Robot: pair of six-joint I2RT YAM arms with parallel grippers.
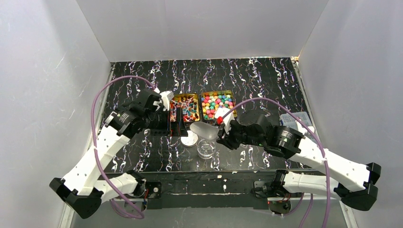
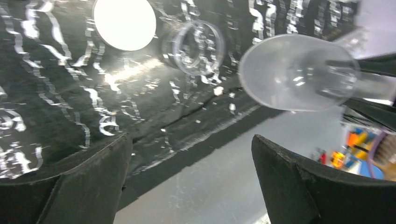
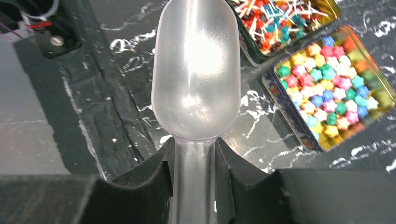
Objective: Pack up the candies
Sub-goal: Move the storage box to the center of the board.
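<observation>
The candies lie in two gold tins: coloured stars (image 1: pixel 217 105) (image 3: pixel 327 88) in the right one, small lollipops (image 1: pixel 185 107) (image 3: pixel 280 21) in the left one. My right gripper (image 1: pixel 222 134) (image 3: pixel 194 151) is shut on the handle of a clear plastic scoop (image 1: pixel 203 130) (image 3: pixel 196 70), whose bowl looks empty and hangs above the mat, near the jar. My left gripper (image 1: pixel 175 125) (image 2: pixel 191 140) stands open by the near side of the lollipop tin, with nothing between its fingers. The scoop (image 2: pixel 299 72) also shows in the left wrist view.
A small clear jar (image 1: pixel 206 148) (image 2: pixel 198 46) stands open on the black marbled mat, its white round lid (image 1: pixel 189 139) (image 2: pixel 124 23) lying just to its left. A clear box (image 1: pixel 295 118) sits at the mat's right edge. White walls enclose the table.
</observation>
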